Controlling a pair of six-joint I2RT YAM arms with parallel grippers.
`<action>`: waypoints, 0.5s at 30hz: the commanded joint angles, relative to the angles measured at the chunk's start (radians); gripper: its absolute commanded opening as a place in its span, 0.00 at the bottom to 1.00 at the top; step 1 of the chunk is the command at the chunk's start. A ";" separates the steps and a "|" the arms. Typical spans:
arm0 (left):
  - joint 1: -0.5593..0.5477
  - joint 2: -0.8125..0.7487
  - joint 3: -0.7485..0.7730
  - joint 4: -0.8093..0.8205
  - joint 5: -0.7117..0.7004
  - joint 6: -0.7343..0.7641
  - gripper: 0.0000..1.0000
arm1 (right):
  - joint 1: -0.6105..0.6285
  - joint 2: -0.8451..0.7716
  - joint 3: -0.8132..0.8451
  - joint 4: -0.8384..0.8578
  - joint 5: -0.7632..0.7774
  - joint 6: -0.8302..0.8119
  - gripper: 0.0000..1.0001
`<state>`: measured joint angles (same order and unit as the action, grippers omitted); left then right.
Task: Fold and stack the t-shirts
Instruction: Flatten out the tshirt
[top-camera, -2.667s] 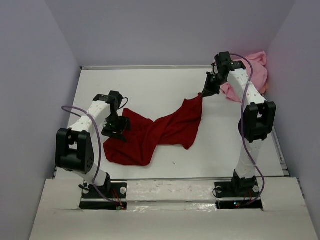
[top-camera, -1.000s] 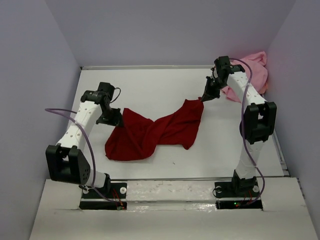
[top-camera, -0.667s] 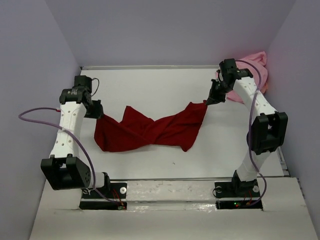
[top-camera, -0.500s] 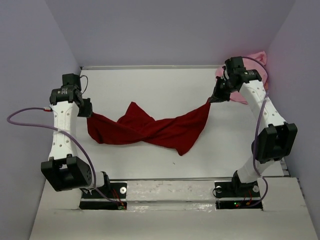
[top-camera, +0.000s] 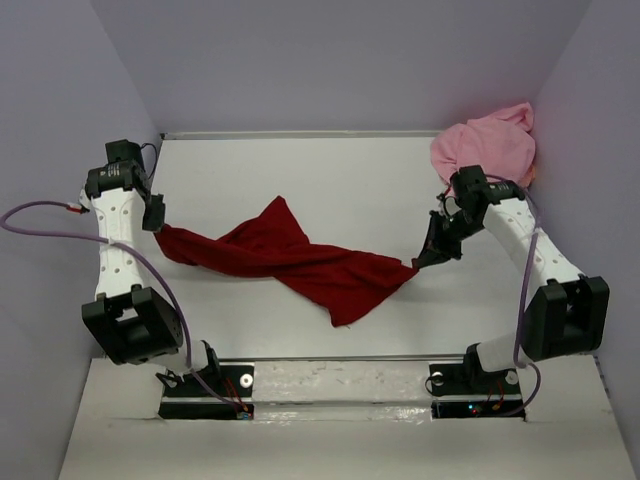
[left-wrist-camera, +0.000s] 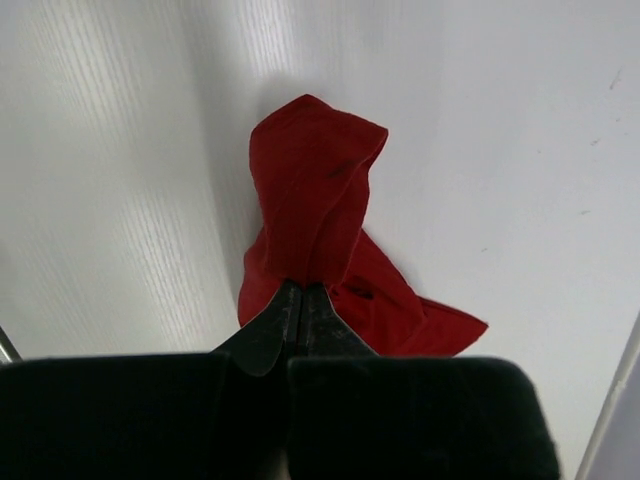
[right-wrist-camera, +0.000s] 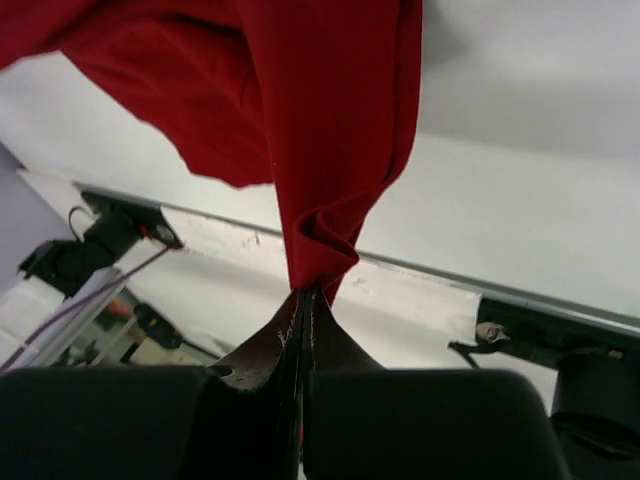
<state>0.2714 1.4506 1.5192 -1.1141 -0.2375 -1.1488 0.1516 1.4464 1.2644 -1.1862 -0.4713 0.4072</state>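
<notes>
Between left tool (top-camera: 160, 226) and right tool (top-camera: 418, 263), both pinching it, red t-shirt (top-camera: 290, 255) stretches sideways.

Your 2 arms are spread wide apart. Your left arm (top-camera: 118, 250) stretches forward at the far left, its left gripper (top-camera: 157, 222) turned inward with jaws pinched tight on the red shirt (top-camera: 300, 262). Your right arm (top-camera: 525, 240) bends in from the right, its right gripper (top-camera: 428, 258) angled downward with jaws pinched tight on the same shirt.
</notes>
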 joint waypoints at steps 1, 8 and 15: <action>0.040 0.071 -0.002 -0.018 -0.057 0.092 0.00 | -0.003 -0.105 -0.089 -0.090 -0.150 -0.019 0.00; 0.054 0.212 0.036 -0.018 -0.034 0.176 0.00 | 0.008 -0.222 -0.305 -0.132 -0.089 -0.022 0.00; 0.072 0.188 -0.142 -0.018 0.079 0.175 0.00 | 0.008 -0.316 -0.392 -0.130 -0.076 0.013 0.00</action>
<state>0.3290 1.6897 1.4460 -1.0878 -0.2195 -0.9916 0.1524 1.1637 0.8711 -1.3045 -0.5468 0.4042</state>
